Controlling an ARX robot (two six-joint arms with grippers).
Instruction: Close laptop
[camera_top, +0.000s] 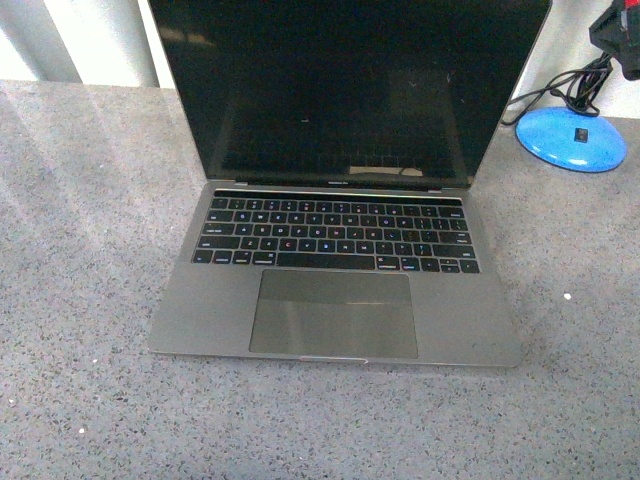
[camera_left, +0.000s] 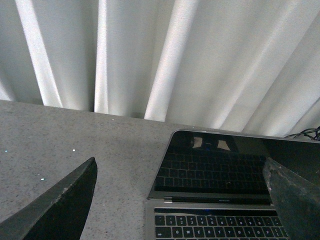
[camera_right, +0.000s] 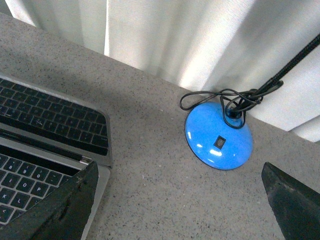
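The space-grey laptop (camera_top: 335, 290) stands open in the middle of the grey speckled table, lid upright, glossy black screen (camera_top: 345, 85) dark, black keyboard and large trackpad facing me. Only part of my right gripper shows in the front view, at the top right corner. In the left wrist view the laptop (camera_left: 220, 200) lies ahead, and my left gripper (camera_left: 182, 210) is open and empty, its fingers (camera_left: 65, 205) wide apart over the laptop's left rear corner. In the right wrist view my right gripper (camera_right: 180, 205) is open and empty above bare table, beside the laptop's right edge (camera_right: 55, 135).
A blue round lamp base (camera_top: 572, 138) with a black cable and stalk stands right of the laptop, also in the right wrist view (camera_right: 219, 137). White curtains (camera_left: 165, 55) hang behind the table's far edge. The grey table (camera_top: 80, 300) extends left and in front.
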